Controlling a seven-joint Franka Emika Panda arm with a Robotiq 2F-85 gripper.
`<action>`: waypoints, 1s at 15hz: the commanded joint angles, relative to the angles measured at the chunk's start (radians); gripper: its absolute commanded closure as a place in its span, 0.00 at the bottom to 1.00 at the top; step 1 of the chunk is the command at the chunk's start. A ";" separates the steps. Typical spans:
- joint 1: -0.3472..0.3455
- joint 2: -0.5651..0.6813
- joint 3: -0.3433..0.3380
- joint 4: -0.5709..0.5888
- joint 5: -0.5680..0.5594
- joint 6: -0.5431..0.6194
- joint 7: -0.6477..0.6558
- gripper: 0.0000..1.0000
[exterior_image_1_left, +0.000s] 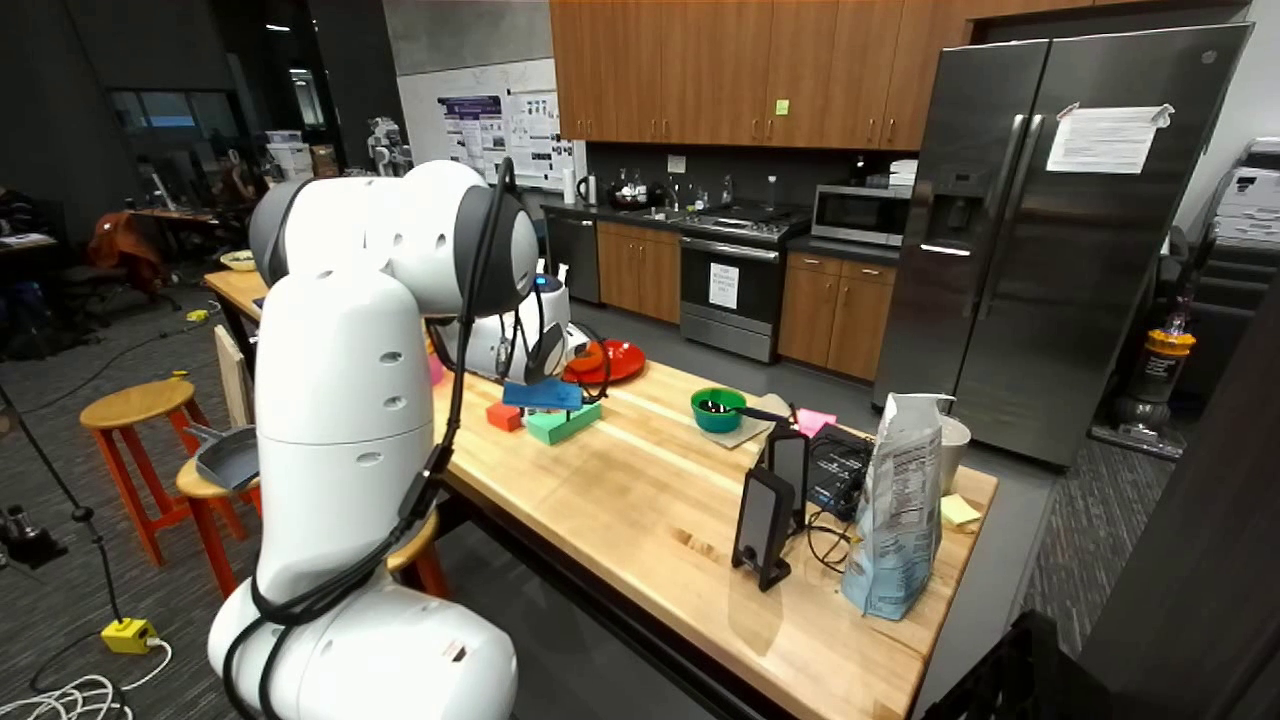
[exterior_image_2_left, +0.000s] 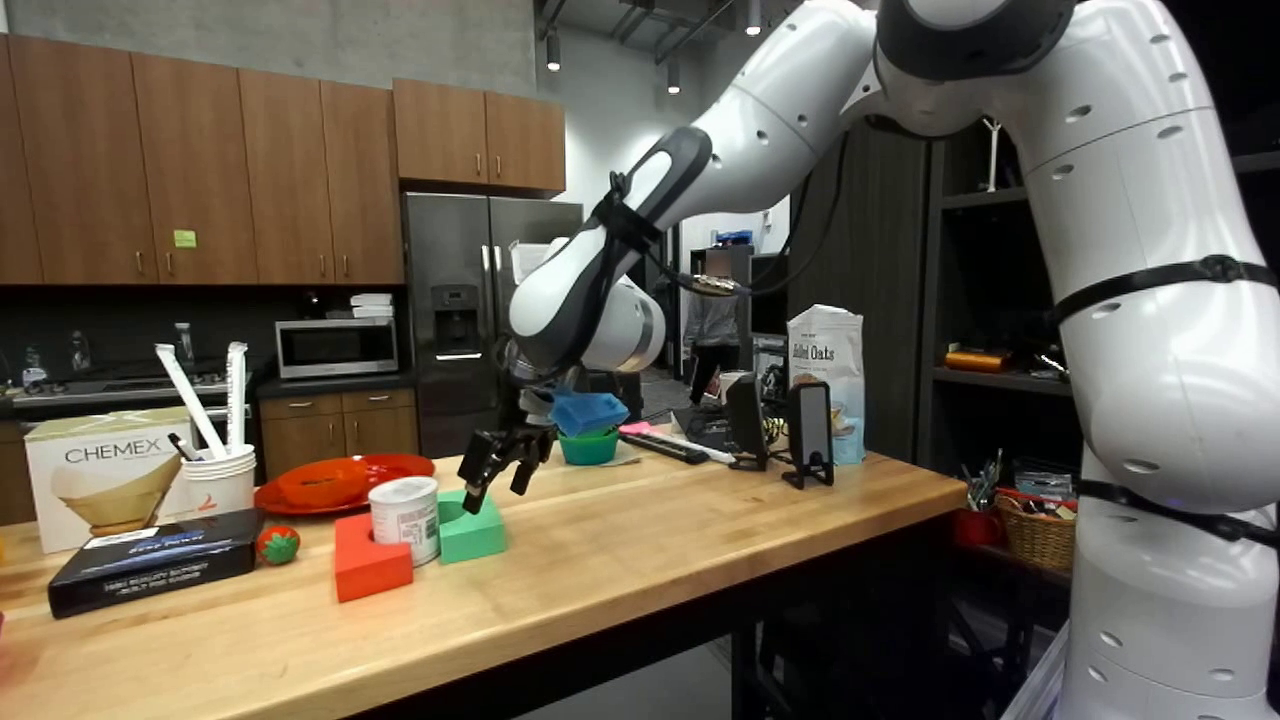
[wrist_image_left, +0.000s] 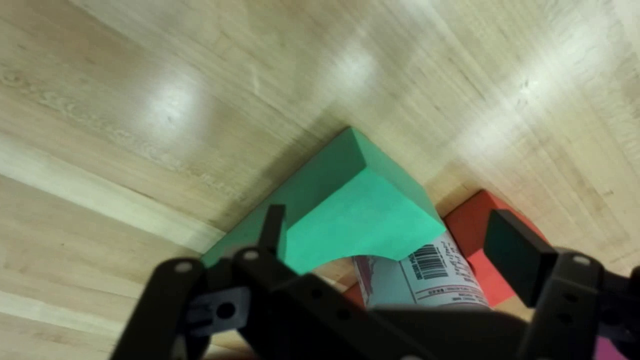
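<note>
My gripper (wrist_image_left: 395, 242) is open, its two fingers wide apart with nothing gripped between them. In the wrist view it looks down on a green block (wrist_image_left: 370, 215) with a curved cut-out, a labelled white can (wrist_image_left: 435, 275) and a red block (wrist_image_left: 475, 220). The can's top is hidden behind the gripper body. In an exterior view the can (exterior_image_2_left: 405, 515) stands upright between the red block (exterior_image_2_left: 372, 575) and the green block (exterior_image_2_left: 475, 535). There the gripper (exterior_image_2_left: 498, 488) hangs tilted over the green block, close above it. The can cannot be seen in an exterior view where the green block (exterior_image_1_left: 563, 424) shows.
Behind the blocks lie a red plate (exterior_image_2_left: 400, 465) and an orange dish (exterior_image_2_left: 322, 483). Left of them are a strawberry (exterior_image_2_left: 278, 545), black box (exterior_image_2_left: 160, 565), white cup (exterior_image_2_left: 222, 490) and Chemex box (exterior_image_2_left: 110, 475). Farther along stand a green bowl (exterior_image_1_left: 718, 412), speakers (exterior_image_1_left: 762, 520) and oats bag (exterior_image_1_left: 895, 510).
</note>
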 joint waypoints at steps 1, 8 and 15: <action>-0.022 -0.011 0.018 -0.012 0.042 -0.028 -0.026 0.00; -0.029 0.004 0.018 -0.014 0.055 -0.045 -0.028 0.00; -0.037 0.005 0.048 -0.008 0.115 -0.065 -0.049 0.00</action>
